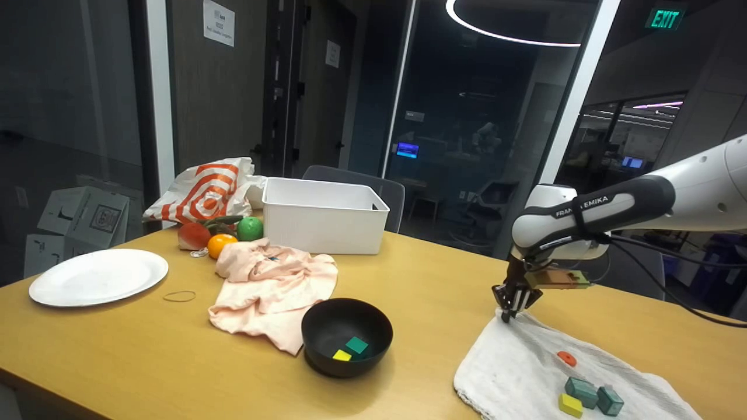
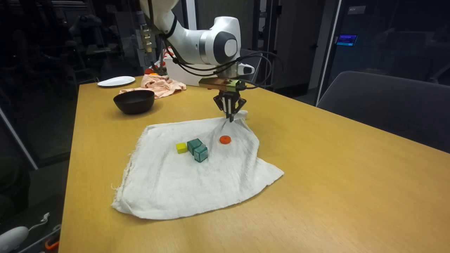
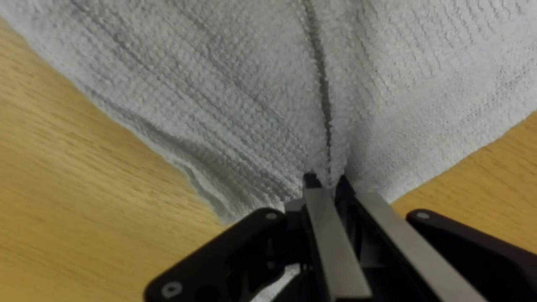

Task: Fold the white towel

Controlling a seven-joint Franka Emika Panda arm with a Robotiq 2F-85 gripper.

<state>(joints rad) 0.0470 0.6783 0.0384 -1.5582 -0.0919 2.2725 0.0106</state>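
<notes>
The white towel (image 1: pixel 502 361) lies spread on the wooden table, and shows whole in an exterior view (image 2: pixel 168 186). My gripper (image 2: pixel 230 118) points down at the towel's far corner area. In the wrist view, the gripper's fingertips (image 3: pixel 328 181) are close together with a pinched ridge of the towel (image 3: pixel 235 84) between them. The cloth is drawn into creases running from the fingertips and is slightly raised there. An orange-red disc (image 2: pixel 225 140), two green blocks (image 2: pixel 194 144) (image 2: pixel 200 153) and a yellow block (image 2: pixel 181 148) rest on the towel.
A black bowl (image 1: pixel 327 326) holding a green and a yellow piece stands beside the towel. Beyond are a pink cloth (image 1: pixel 274 286), a white bin (image 1: pixel 324 224), a white plate (image 1: pixel 99 279), toy produce (image 1: pixel 250 228) and a plastic bag (image 1: pixel 204 192). A chair (image 2: pixel 386 105) stands at the table's edge.
</notes>
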